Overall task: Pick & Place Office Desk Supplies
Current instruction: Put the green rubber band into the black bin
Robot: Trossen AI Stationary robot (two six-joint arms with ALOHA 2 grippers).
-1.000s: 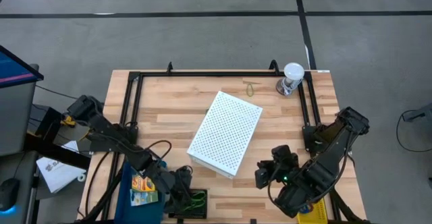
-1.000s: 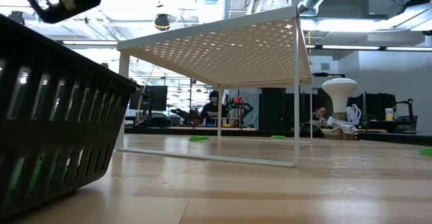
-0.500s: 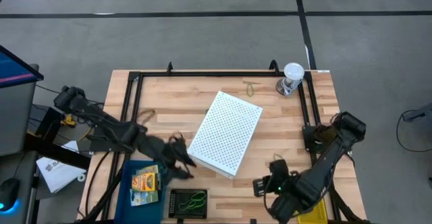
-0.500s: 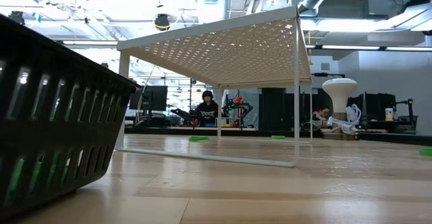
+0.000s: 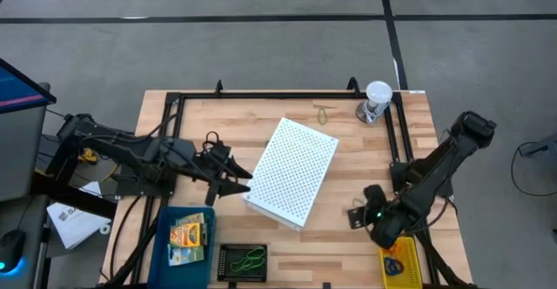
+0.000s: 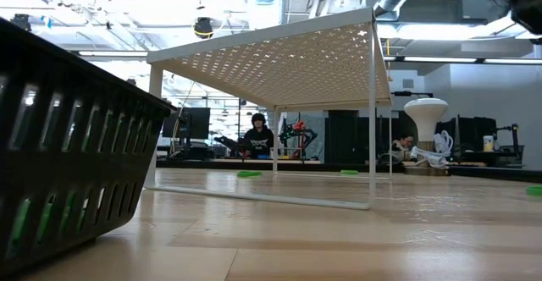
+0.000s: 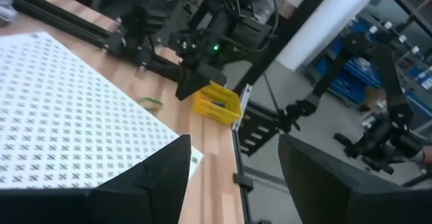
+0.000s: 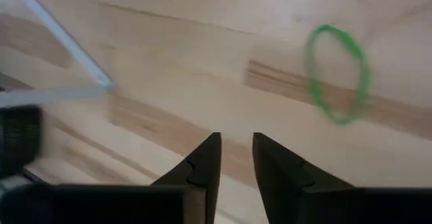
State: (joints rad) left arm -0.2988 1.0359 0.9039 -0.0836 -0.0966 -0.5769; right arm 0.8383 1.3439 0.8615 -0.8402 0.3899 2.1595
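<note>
A thin green rubber-band loop point(image 8: 337, 72) lies flat on the wood near the table's right side, also seen as the loop point(image 7: 152, 102) beside the white perforated box point(image 5: 291, 171). My right gripper point(image 8: 236, 160) points steeply down close by it, fingers a narrow gap apart, nothing between them. A yellow basket point(image 5: 400, 263) lies at the near right corner. My left gripper point(image 5: 231, 183) hovers open and nearly level at the white box's left edge, holding nothing. Crayon boxes and a green card box lie in a blue tray point(image 5: 164, 241).
A black basket point(image 5: 242, 261) with green bands stands at the near edge, right of the blue tray. An olive band point(image 5: 324, 112) and a clear cup with a white lid point(image 5: 376, 100) are at the far edge. A black frame point(image 5: 287, 96) rims the table.
My left gripper has risen from over the black basket and swung toward the table's far edge, up to the white box's left side, tipping up toward level. My right gripper has sunk toward the table near the green loop, and the yellow basket now shows clear of that arm.
</note>
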